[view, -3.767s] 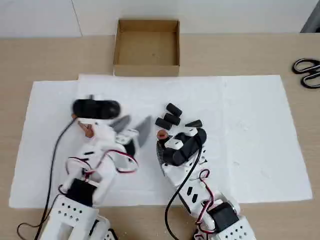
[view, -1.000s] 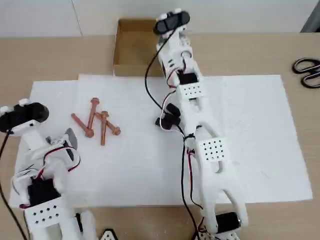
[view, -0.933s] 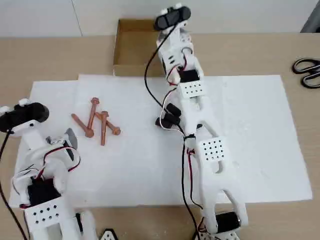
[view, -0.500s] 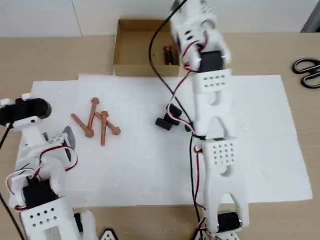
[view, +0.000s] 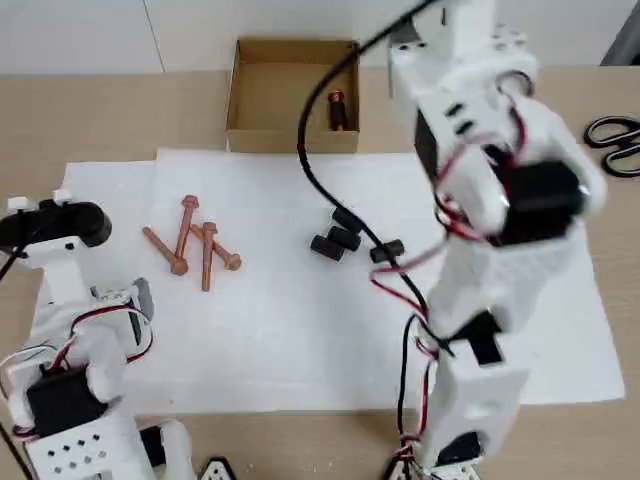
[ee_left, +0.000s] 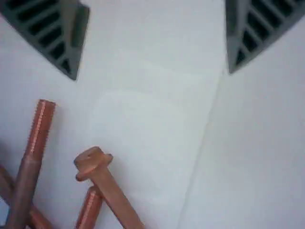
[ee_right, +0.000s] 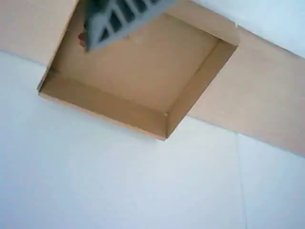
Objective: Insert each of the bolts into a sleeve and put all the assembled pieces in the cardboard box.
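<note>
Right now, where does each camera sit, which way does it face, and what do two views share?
High view: fixed above the table, looking down on the left arm, right arm, bolts, sleeves and cardboard box.
Left wrist view: on the left arm's wrist, facing down at bolts on the sheet; left tool shows, open.
Right wrist view: on the right arm's wrist, facing down into the cardboard box; part of the right tool shows.
Shared: bolts in high and left wrist; cardboard box in high and right wrist.
</note>
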`<state>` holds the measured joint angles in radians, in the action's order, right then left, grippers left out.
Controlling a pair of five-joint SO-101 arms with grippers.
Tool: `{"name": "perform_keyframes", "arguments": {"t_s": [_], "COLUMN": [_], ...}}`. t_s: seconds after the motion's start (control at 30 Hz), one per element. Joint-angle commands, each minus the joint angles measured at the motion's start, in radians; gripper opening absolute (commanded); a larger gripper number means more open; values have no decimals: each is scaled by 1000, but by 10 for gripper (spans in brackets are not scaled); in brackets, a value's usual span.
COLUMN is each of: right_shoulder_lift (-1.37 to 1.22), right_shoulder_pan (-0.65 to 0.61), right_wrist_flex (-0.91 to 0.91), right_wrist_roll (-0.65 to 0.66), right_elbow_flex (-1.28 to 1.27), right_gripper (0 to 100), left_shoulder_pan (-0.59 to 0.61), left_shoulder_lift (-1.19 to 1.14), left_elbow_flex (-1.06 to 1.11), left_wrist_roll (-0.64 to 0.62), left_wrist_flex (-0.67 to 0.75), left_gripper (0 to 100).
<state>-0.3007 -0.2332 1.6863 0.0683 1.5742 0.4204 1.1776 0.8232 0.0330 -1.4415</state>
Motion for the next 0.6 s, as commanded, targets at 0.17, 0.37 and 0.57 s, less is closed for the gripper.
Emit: {"name": "perform_keyframes", "arguments": {"t_s": [0.17,0.37,0.57], "right_shoulder_lift": [562,921,1199], "right_shoulder_pan": [7,13,19], "right_wrist_flex": [-1,-51,-180], "right_wrist_roll": [-17,-18,-15], "right_elbow_flex": [-747,-1300,-1854], "right_gripper": [136,136,136], "left_shoulder_pan": [0,2,2], "left_shoulder_lift": [17,17,17], "left_elbow_flex": [-186,-223,-223], "left_wrist_roll": [26,26,26], "left_wrist_flex": [-107,-126,-126], "left_gripper": [195,193,193]}}
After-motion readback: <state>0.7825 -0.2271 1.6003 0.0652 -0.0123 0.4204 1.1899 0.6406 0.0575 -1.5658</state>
